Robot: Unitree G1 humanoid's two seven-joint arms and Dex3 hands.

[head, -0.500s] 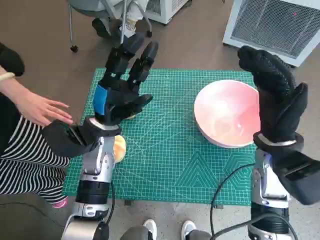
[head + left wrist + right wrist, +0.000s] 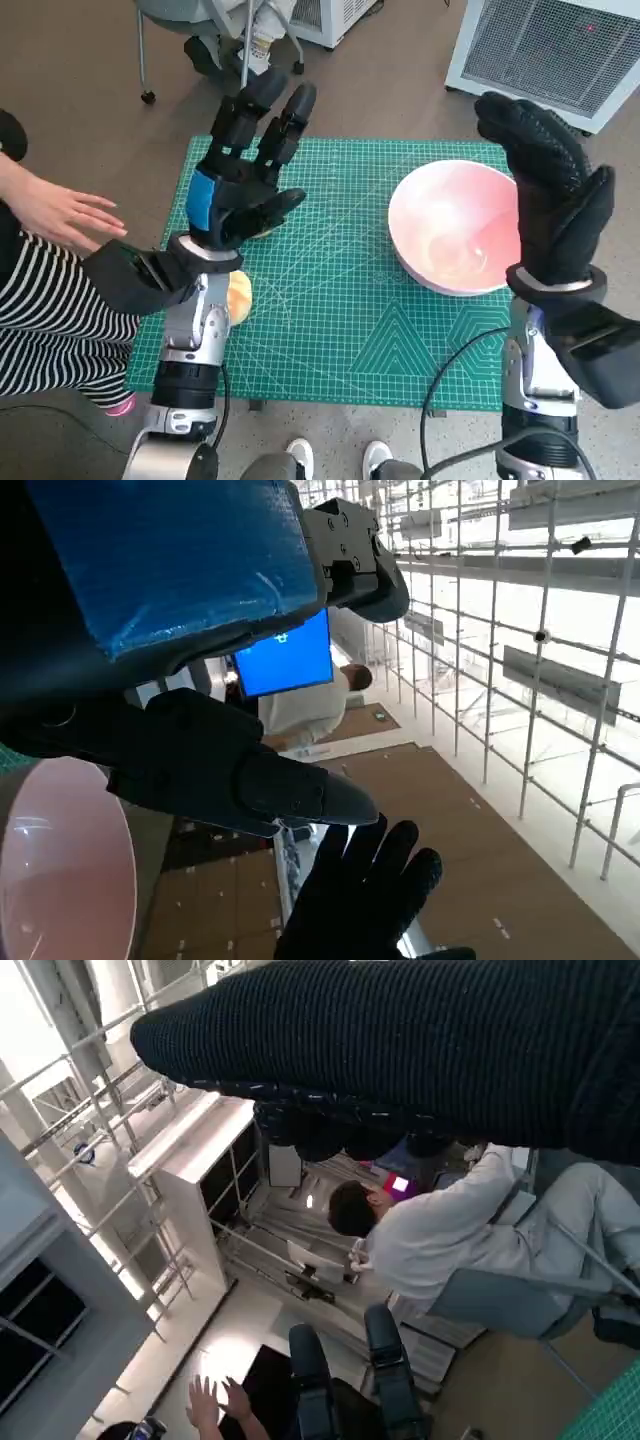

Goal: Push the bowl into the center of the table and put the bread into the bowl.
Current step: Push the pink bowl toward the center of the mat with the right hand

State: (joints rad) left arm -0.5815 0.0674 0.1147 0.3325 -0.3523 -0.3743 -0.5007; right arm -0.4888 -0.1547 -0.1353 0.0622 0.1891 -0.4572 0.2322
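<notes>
Left hand [image 2: 243, 175]: raised above the green mat [image 2: 330, 330], fingers spread, holding nothing. The bread [image 2: 239, 297] lies on the mat just beneath the left forearm, partly hidden by it. Right hand [image 2: 553, 195]: raised, fingers extended and apart, empty. The pink bowl [image 2: 455, 227] sits on the mat directly beside the right hand, toward the left hand. A person's hand [image 2: 62, 215] reaches in beyond the left hand, outside the mat.

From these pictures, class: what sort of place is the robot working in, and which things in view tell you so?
Probably a robotics lab or workshop, not a home. A green cutting mat covers the small table, metal racking lines the room, and a person in a white top sits at a screen, with grilled equipment cabinets on the floor.
</notes>
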